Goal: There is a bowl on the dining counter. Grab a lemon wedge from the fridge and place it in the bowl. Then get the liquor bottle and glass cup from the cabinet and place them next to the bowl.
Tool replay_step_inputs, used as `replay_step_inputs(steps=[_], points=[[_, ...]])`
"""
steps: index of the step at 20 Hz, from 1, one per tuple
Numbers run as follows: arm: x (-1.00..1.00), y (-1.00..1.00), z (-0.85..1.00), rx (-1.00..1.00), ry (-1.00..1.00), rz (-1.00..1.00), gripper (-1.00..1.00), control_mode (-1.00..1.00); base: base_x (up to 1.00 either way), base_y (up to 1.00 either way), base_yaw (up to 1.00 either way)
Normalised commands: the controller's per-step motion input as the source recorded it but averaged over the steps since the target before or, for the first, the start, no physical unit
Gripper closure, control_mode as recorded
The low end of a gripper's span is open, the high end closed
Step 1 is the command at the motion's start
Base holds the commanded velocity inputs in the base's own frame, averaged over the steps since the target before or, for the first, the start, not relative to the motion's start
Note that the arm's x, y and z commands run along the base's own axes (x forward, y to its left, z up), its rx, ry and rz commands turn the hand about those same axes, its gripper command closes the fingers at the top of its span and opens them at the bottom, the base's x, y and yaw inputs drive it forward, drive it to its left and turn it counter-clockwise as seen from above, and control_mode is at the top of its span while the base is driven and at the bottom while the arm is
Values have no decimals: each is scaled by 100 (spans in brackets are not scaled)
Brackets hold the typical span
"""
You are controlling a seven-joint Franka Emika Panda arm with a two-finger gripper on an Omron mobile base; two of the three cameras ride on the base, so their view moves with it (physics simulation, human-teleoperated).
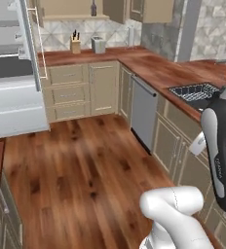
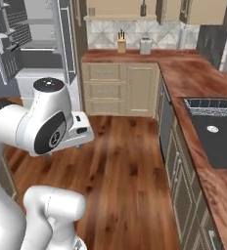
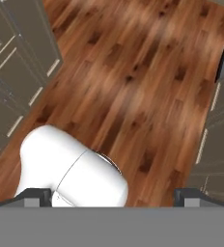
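Fridge [image 1: 12, 63] stands open at ten o'clock — gripper [image 3: 112, 195] spread wide, empty; lemon, liquor bottle [image 1: 93, 8], cup all remain unfetched.

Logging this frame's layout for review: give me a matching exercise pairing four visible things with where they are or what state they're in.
Things:
1. pale grey fridge
2. small dark liquor bottle
3. wooden knife block
4. black sink

Places or states:
A. set into the reddish-brown counter at right
B. doors open
C. on the back worktop beside the silver toaster
D. on the shelf of the tan wall cabinet

Pairs: 1-B, 2-D, 3-C, 4-A
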Motion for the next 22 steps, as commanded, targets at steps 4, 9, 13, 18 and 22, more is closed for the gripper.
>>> replay_step_inputs(steps=[4, 9, 13, 18, 22], points=[[0, 0, 0, 0, 0, 0, -100, 100, 100, 0, 17], [0, 0, 0, 0, 0, 0, -100, 100, 100, 0, 15], [0, 0, 0, 0, 0, 0, -100, 100, 100, 0, 14], [0, 0, 0, 0, 0, 0, -100, 100, 100, -17, 13], [0, 0, 0, 0, 0, 0, -100, 100, 100, -43, 1]])
